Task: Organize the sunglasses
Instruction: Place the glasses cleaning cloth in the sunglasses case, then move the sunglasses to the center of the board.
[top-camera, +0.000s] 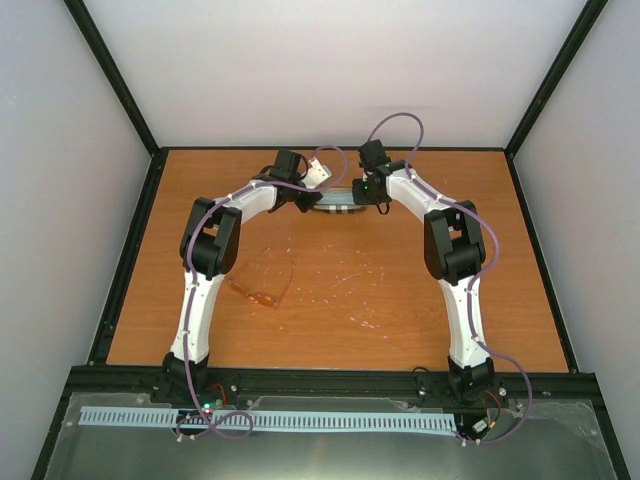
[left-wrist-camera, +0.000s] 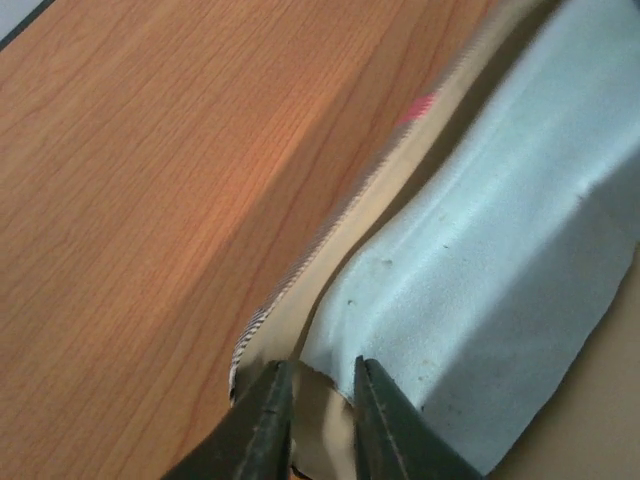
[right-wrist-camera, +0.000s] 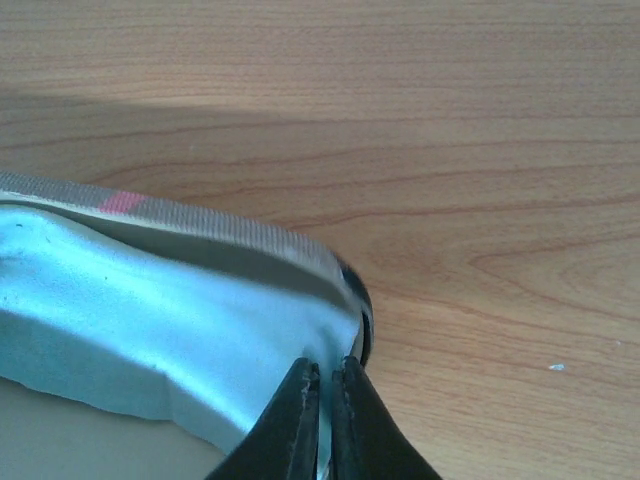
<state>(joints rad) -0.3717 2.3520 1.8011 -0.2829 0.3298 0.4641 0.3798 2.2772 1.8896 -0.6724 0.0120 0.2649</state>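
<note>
Sunglasses (top-camera: 265, 285): lying on surface (top-camera: 400, 300), left of centre, well apart from both arms. Case (top-camera: 335, 200), far centre, holds cloth (right-wrist-camera: 150, 320).

- Right gripper (right-wrist-camera: 322, 420): pinched shut on cloth edge.
- Left gripper (left-wrist-camera: 318, 420): narrowly parted at case lip, grip not determinable.
- Risk: opposed pulls could drag case or tear cloth free.
- Views: only the wrist views show cloth clearly; only the overhead view shows sunglasses.

The top camera is looking down from above and behind my bases, taking in the whole table (top-camera: 400, 300). My wrist cameras are peering past the left gripper (left-wrist-camera: 320, 368) and right gripper (right-wrist-camera: 327, 365), very close, both sharing the case (left-wrist-camera: 330, 235) and cloth (left-wrist-camera: 500, 220) from opposite ends.
</note>
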